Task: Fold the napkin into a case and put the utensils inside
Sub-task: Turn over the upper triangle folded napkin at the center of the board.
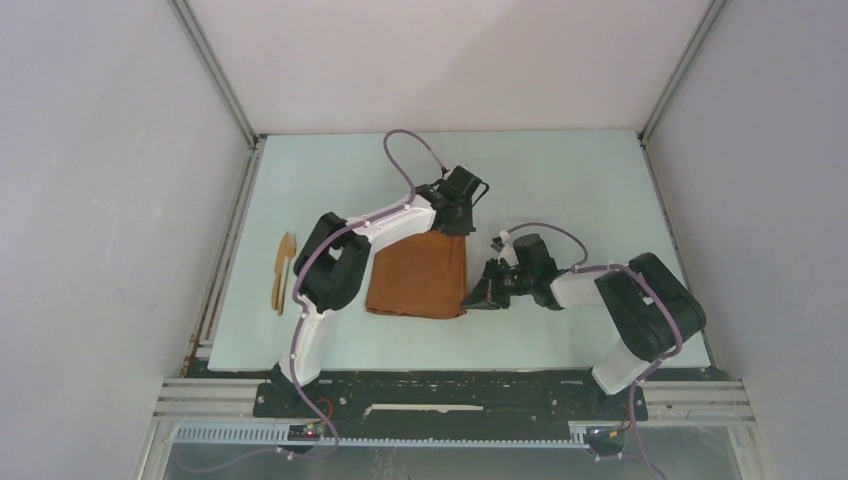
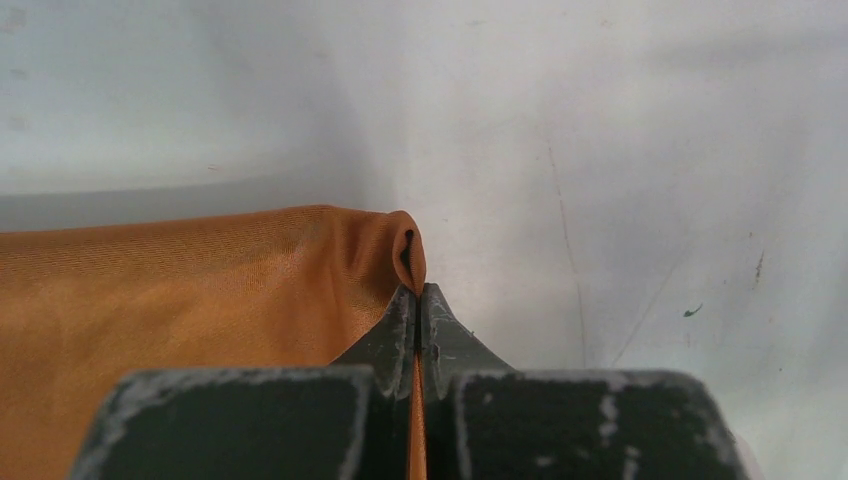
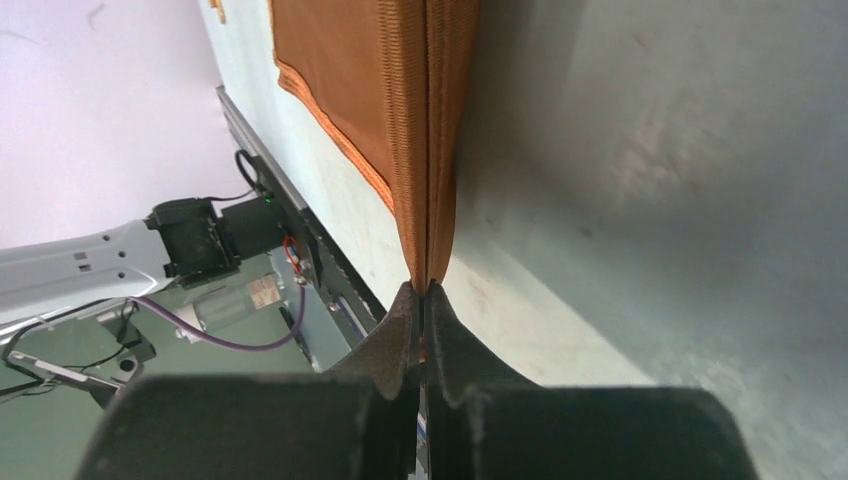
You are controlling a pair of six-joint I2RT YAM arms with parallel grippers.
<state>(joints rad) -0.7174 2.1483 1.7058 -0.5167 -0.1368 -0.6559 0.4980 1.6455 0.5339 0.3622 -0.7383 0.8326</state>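
Observation:
The rust-orange napkin (image 1: 418,276) lies mid-table, folded over, its right edge raised. My left gripper (image 1: 457,229) is shut on its far right corner; in the left wrist view the cloth (image 2: 200,300) bunches at the fingertips and runs down between the closed jaws of that gripper (image 2: 417,292). My right gripper (image 1: 470,300) is shut on the near right corner; its wrist view shows the doubled edge of the napkin (image 3: 430,130) pinched at the tips of the gripper (image 3: 422,290). The wooden utensils (image 1: 283,270) lie left of the napkin, beyond the left arm.
The left arm's elbow (image 1: 335,262) stands between the utensils and the napkin. A metal rail (image 1: 225,250) runs along the table's left edge, and white walls enclose the back and sides.

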